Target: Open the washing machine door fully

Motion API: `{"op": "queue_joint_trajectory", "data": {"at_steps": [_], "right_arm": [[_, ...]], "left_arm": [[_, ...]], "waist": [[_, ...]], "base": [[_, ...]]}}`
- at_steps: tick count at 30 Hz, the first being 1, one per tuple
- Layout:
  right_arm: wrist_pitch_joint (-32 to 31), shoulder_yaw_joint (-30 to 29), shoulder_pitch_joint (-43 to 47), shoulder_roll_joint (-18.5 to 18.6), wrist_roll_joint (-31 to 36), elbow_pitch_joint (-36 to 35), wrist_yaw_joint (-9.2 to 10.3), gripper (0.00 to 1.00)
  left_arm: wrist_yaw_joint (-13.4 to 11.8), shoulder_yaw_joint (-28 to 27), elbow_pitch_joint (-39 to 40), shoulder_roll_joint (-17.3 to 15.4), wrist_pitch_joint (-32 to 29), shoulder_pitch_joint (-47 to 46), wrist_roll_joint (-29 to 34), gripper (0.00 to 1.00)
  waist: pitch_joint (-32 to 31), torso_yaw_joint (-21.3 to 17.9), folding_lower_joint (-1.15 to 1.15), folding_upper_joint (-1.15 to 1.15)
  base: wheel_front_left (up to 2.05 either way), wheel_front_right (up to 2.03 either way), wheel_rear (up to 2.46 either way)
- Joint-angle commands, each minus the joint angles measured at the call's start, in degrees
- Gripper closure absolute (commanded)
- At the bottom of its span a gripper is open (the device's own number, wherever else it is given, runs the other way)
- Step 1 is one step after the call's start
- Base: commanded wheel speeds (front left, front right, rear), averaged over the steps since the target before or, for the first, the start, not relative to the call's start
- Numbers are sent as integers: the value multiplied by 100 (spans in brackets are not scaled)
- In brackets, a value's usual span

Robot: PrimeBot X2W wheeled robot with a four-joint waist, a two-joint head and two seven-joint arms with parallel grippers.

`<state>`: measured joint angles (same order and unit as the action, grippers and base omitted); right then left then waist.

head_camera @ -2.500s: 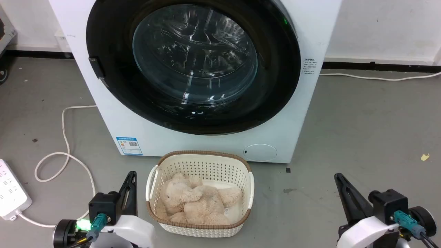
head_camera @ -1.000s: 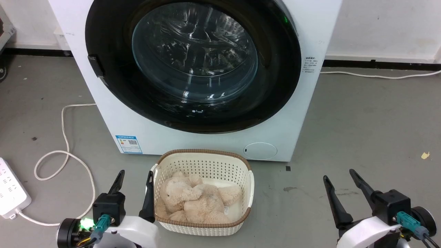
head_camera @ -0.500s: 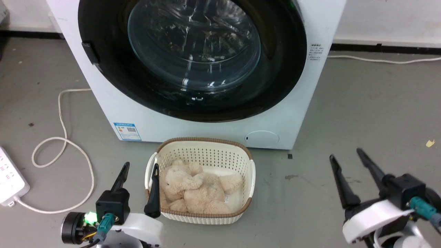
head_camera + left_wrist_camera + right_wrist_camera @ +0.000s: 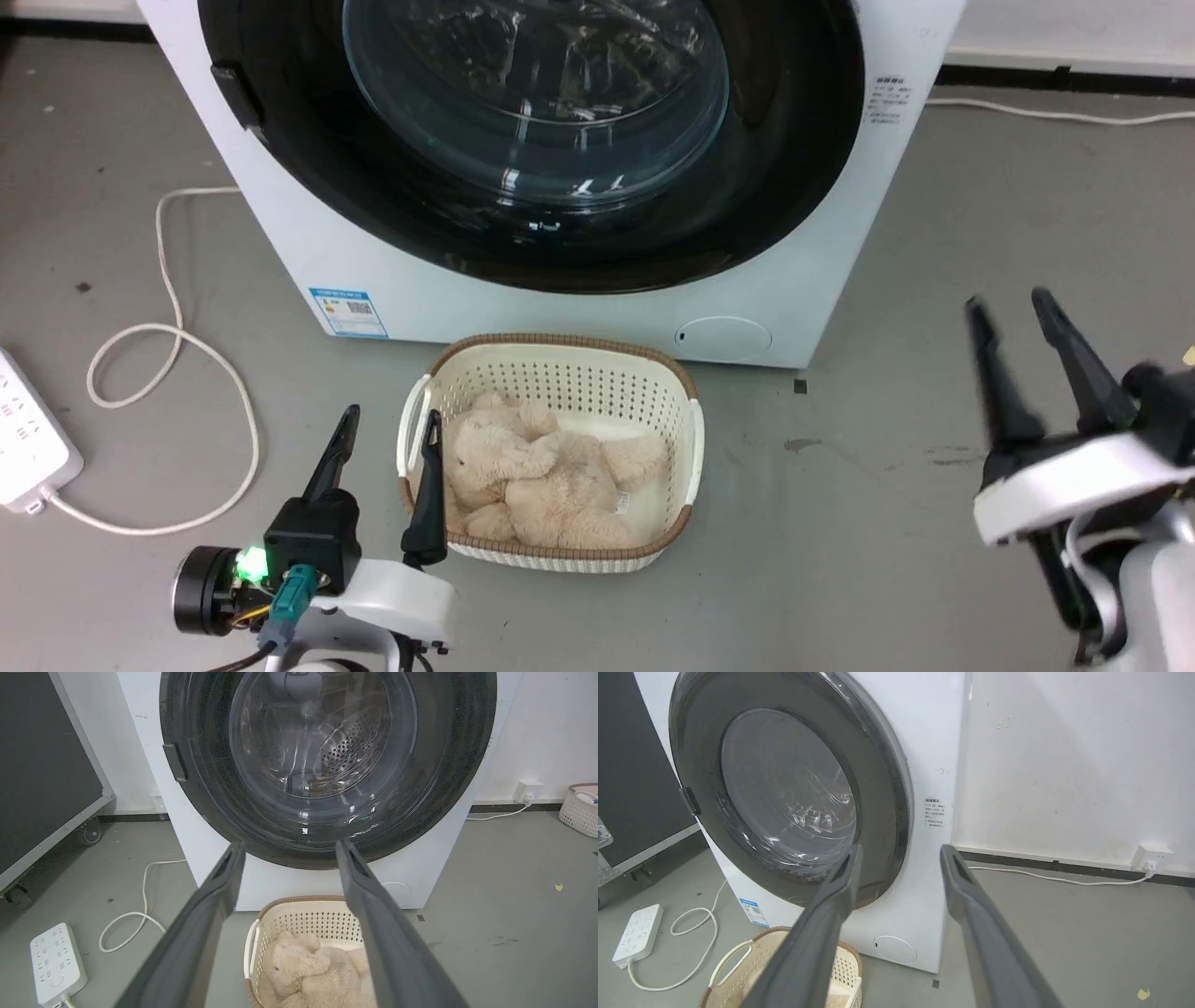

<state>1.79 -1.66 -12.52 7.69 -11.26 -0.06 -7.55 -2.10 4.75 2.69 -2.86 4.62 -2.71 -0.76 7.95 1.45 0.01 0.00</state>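
1. Head view: the washing machine door point(image 4: 537, 93) sits shut in the front of the white washing machine point(image 4: 579, 313). Its glossy black rim stands out from the panel and its clear glass bowl bulges at the centre. A small dark tab point(image 4: 227, 89) shows on the rim's left side.
2. The machine stands on the grey floor point(image 4: 840, 523), with its back toward the wall.
3. A cream basket point(image 4: 560, 347) with a brown rim rests on the floor just in front of the machine's lower edge, below the door. A beige plush toy point(image 4: 551, 476) lies inside it.
4. The left hand point(image 4: 391, 413) hangs low over the floor at the basket's left side, its two dark fingers spread apart with nothing between them. One finger crosses the basket's left handle in this view, and I cannot tell whether it touches.
5. The left wrist view looks between those fingers straight at the door's lower rim and the basket.
6. The right hand point(image 4: 1008, 299) hovers over the floor, right of the machine's front right corner and apart from it. Its fingers are parted and empty, and it is slightly blurred.
7. The right wrist view takes the door at an angle, lying closed against the front panel.
8. A white power strip point(image 4: 28, 448) and a looped white cable point(image 4: 168, 280) lie on the floor left of the machine.
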Motion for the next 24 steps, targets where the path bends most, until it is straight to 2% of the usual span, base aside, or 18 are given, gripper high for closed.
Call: {"op": "queue_joint_trajectory", "data": {"at_steps": [1, 11, 24], "right_arm": [[-27, -26, -203, 77, -101, 44, 2, 100], [-254, -343, -1232, 147, -756, 539, 3, 100], [-1091, -770, -2532, 48, -1762, 1576, 3, 100]], "left_arm": [[-43, 30, 44, -1, 58, -112, -53, 0], [-115, 156, 140, -1, 177, -257, -74, 0], [-254, 318, 290, -1, 333, -413, -118, 0]], "waist": [[54, 18, -1, 0], [360, 105, -1, 0], [768, 279, -1, 0]], "base": [[0, 0, 0], [0, 0, 0], [0, 0, 0]]}}
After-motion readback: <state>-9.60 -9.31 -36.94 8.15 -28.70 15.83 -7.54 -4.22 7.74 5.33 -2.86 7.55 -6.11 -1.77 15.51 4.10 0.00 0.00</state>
